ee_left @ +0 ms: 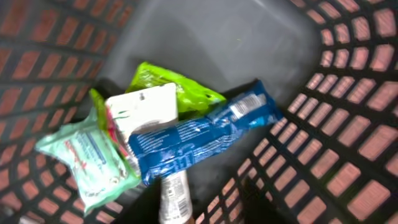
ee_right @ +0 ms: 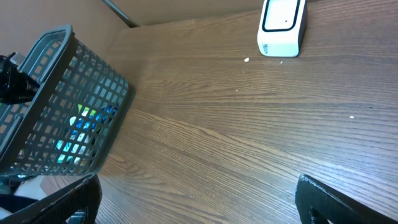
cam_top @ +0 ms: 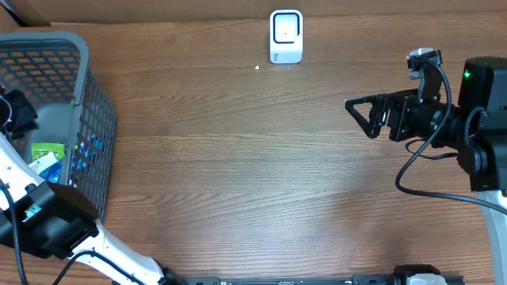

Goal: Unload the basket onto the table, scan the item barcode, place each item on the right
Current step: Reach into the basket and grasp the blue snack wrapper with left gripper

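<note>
Blue crinkled plastic packet (ee_left: 199,134) lies topmost in a heap on the floor of the grey plastic mesh basket (cam_top: 95,103), which stands at the left edge of the wooden tabletop (cam_top: 238,174); it looks the likeliest item to lift. It overlaps a white card-backed pack (ee_left: 142,109), a lime-green foil pouch (ee_left: 168,84), a pale green tissue packet (ee_left: 84,155) and a white tube (ee_left: 174,196). The left gripper (cam_top: 12,111) hangs over the basket, and its fingers are slightly apart. A pinch here might catch two overlapping packs at once, or slip off the slick film. A barcode shows on the blue packet's upper side, so it may end up facing away from the white box scanner (cam_top: 286,36) at the far edge. The right gripper (cam_top: 360,119), spread wide and empty, hovers near the right edge.
</note>
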`<state>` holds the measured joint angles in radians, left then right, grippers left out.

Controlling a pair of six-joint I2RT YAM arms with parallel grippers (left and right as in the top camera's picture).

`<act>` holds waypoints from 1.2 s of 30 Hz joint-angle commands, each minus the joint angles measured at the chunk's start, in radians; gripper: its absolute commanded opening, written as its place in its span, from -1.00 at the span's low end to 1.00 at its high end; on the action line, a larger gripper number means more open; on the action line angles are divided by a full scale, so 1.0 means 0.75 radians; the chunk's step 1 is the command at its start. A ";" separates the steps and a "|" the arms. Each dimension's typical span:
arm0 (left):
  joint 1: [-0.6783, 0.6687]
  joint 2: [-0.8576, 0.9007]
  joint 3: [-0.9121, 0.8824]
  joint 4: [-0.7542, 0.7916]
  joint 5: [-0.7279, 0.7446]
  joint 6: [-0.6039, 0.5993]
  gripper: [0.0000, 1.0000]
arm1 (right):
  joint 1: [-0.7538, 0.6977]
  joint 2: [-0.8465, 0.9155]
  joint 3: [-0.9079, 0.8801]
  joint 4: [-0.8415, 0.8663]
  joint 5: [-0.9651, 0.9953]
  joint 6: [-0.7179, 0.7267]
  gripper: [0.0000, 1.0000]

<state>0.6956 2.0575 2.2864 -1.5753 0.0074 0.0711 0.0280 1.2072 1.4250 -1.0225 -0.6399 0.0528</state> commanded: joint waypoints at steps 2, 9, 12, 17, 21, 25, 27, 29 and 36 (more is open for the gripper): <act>-0.004 -0.012 -0.086 -0.009 0.172 0.143 0.43 | 0.006 -0.001 0.038 0.004 -0.012 0.006 1.00; -0.004 -0.010 -0.341 0.149 0.156 0.218 0.56 | 0.006 -0.001 0.038 0.007 -0.012 0.006 1.00; -0.004 -0.008 -0.443 0.231 0.156 0.240 0.55 | 0.006 -0.001 0.038 0.010 -0.012 0.006 1.00; -0.004 -0.006 -0.583 0.341 0.151 0.251 0.54 | 0.006 -0.001 0.038 0.010 -0.012 0.005 1.00; -0.004 -0.006 -0.680 0.414 0.150 0.257 0.55 | 0.006 -0.001 0.038 0.010 -0.012 0.005 1.00; -0.004 -0.006 -0.756 0.473 0.151 0.260 0.51 | 0.006 -0.001 0.038 0.019 -0.012 0.005 1.00; -0.004 -0.006 -0.800 0.509 0.150 0.260 0.49 | 0.006 -0.001 0.038 0.029 -0.012 0.006 1.00; -0.004 -0.006 -0.845 0.540 0.150 0.260 0.46 | 0.006 -0.001 0.038 0.034 -0.012 0.006 1.00; -0.003 -0.006 -0.880 0.595 0.142 0.259 0.20 | 0.006 -0.001 0.038 0.034 -0.012 0.005 1.00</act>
<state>0.6937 2.0575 1.6402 -1.1397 0.1169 0.2470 0.0280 1.2072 1.4250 -1.0054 -0.6399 0.0525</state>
